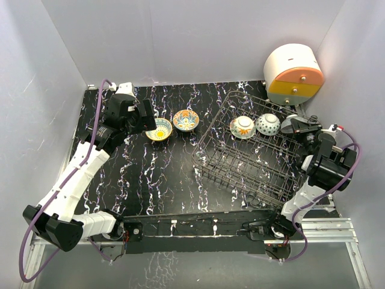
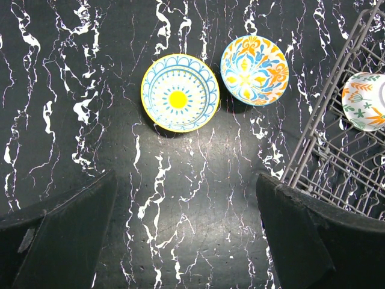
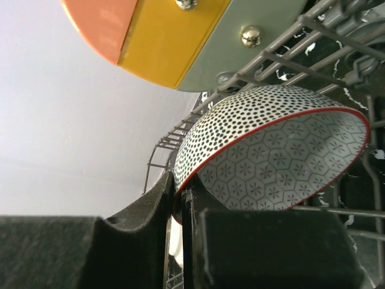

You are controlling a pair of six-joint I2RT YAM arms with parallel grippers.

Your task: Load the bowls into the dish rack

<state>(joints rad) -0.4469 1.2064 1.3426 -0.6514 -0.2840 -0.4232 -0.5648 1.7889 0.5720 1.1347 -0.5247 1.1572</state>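
Observation:
A yellow-centred bowl (image 1: 159, 129) and an orange floral bowl (image 1: 186, 120) sit side by side on the black marbled table, left of the dish rack (image 1: 240, 165). The left wrist view shows the yellow one (image 2: 179, 92), the floral one (image 2: 254, 69) and the rack's edge (image 2: 325, 120). My left gripper (image 1: 144, 118) is open and empty just left of the yellow bowl, hovering above bare table (image 2: 186, 229). Two bowls (image 1: 243, 127) (image 1: 268, 124) stand in the rack's far row. My right gripper (image 1: 299, 125) is shut on the rim of a dotted, red-edged bowl (image 3: 271, 150) at the rack's far right end (image 3: 180, 186).
A rounded white chest with orange, yellow and green drawers (image 1: 293, 75) stands behind the rack at the back right and shows close above the held bowl (image 3: 168, 36). White walls enclose the table on three sides. A third bowl's rim (image 2: 364, 99) shows inside the rack.

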